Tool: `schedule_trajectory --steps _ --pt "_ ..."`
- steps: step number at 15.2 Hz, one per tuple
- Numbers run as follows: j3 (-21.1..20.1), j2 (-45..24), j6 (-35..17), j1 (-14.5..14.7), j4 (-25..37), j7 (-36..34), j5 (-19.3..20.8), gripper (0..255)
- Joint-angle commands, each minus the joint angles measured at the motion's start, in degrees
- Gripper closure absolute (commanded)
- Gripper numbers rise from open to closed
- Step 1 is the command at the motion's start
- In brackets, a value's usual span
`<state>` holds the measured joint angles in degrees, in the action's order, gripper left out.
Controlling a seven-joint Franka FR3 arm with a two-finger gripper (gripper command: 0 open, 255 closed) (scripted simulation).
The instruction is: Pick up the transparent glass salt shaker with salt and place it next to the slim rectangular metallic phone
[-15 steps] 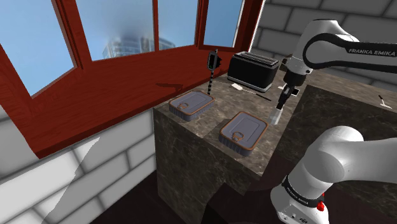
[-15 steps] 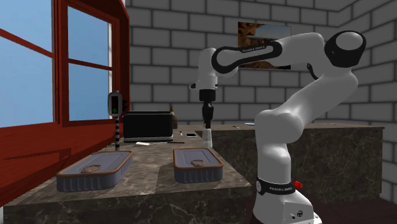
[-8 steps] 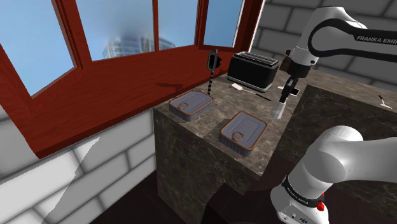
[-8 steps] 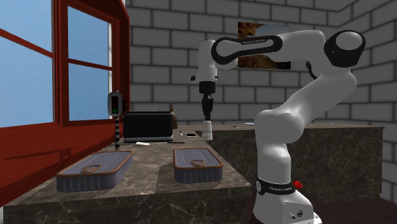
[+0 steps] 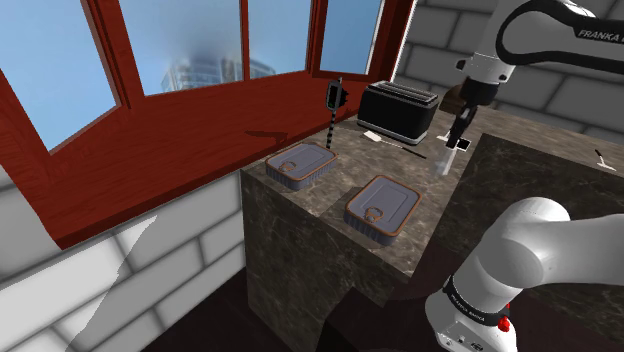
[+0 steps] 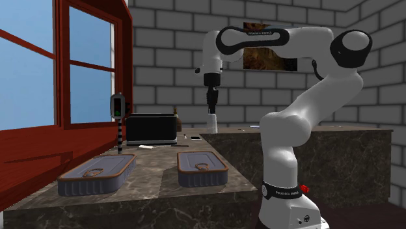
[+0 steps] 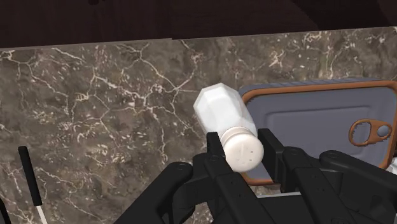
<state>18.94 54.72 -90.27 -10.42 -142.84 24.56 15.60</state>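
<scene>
Shoulder view showed the black gripper (image 5: pixel 456 140) hanging from the white arm (image 5: pixel 520 45) to the right of the black toaster (image 5: pixel 398 110), with the white salt shaker (image 5: pixel 449 161) pinched below it, over the marbled counter (image 5: pixel 330 195) and apparently off its surface. In the wrist view the two fingers (image 7: pixel 213 151) were closed on the shaker (image 7: pixel 224 114) just behind its perforated white cap, one on each side, and its faceted body pointed away from the gripper (image 7: pixel 242 151) toward the counter (image 7: pixel 114 108); part of a grey tin (image 7: pixel 318 124) with an orange rim and a ring pull lay on the counter beyond it. In the second exterior view the gripper (image 6: pixel 211 107) stood to the right of the toaster (image 6: pixel 151 129) and above the level of its top, and the shaker (image 6: pixel 211 123) hung upright from it at about the toaster's height. Two such tins (image 5: pixel 302 163) (image 5: pixel 382 207) lay flat on the counter in front of the toaster, on the camera's side of it. A black device on a striped post (image 5: pixel 334 100) stood just to the toaster's left, by the red window sill (image 5: pixel 200 150).
</scene>
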Motion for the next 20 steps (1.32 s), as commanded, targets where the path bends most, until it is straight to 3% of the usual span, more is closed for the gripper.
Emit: schedule_trajectory --steps 1,11,20 --pt "-0.42 -0.44 1.30 0.22 1.72 -0.01 -0.42 255" --pt "-1.70 -2.90 7.18 0.98 10.05 0.43 -1.78 255" --pt "11.39 -14.92 2.80 2.12 20.47 11.87 3.39 255"
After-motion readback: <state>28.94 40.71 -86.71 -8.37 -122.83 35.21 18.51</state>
